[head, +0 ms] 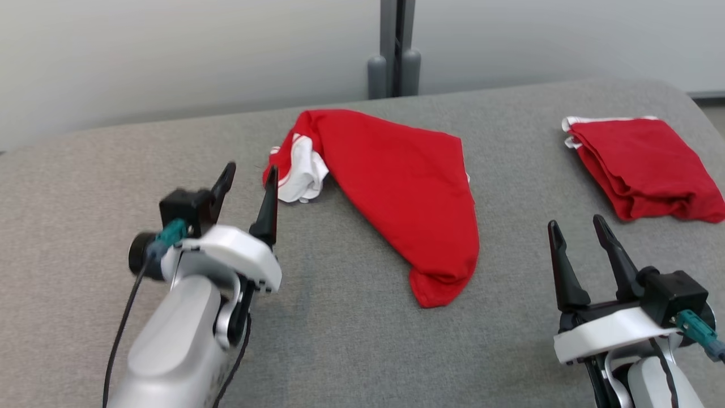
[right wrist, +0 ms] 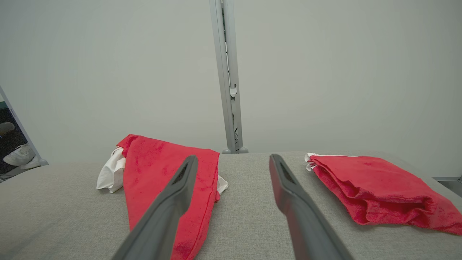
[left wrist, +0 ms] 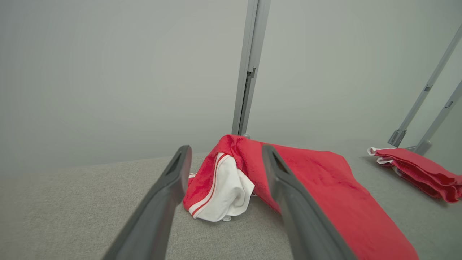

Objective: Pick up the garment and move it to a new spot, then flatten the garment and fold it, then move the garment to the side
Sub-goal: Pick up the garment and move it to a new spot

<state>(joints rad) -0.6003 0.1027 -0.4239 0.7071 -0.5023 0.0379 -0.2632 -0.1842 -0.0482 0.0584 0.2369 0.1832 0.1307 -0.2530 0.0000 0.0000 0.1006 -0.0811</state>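
Garment [head: 396, 187] is found bunched on the table [head: 340, 351], unheld. Left gripper [head: 250, 168] and right gripper [head: 575, 222] are spread apart, empty. Flattening, folding and moving aside are judged outstanding.

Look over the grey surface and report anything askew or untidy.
The middle garment lies skewed in a rough triangle, not flattened, its white part bunched at the far left corner. The folded garment at the right looks tidy. The left gripper and right gripper stand open, holding nothing.
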